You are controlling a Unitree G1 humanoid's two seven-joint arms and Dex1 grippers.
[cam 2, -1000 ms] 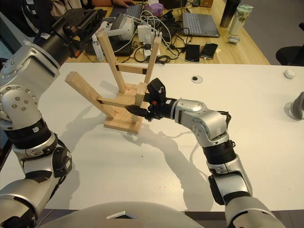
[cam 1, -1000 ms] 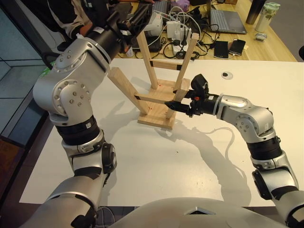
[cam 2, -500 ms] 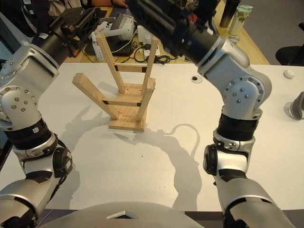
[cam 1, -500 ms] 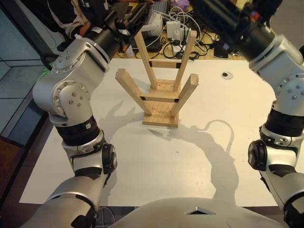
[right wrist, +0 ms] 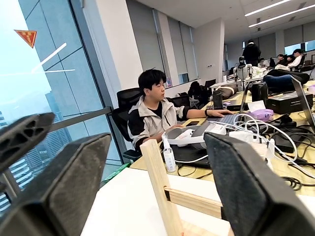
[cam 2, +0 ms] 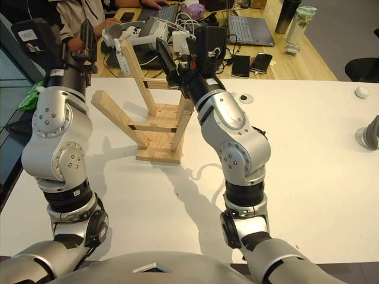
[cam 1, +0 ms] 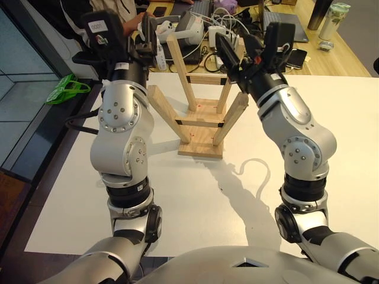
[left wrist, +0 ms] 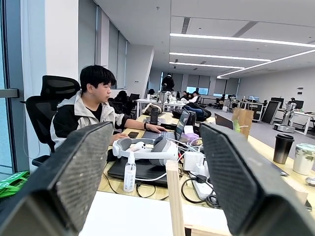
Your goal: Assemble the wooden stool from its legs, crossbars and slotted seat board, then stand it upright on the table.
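Stool [cam 1: 200, 115] seat-down on table [cam 1: 177, 201], between left claw [cam 1: 124, 29] and right claw [cam 1: 249, 47]; desk [cam 1: 334, 56] behind.

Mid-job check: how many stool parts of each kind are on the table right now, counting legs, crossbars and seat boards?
Legs: 4
Crossbars: 2 visible
Seat board: 1
Total: 7

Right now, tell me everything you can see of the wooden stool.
The wooden stool is pale bare wood, assembled and upside down: its seat board lies flat on the white table, four legs splay upward, joined by crossbars with dark ends. The left tool and right tool hover open near the far legs, apparently clear.
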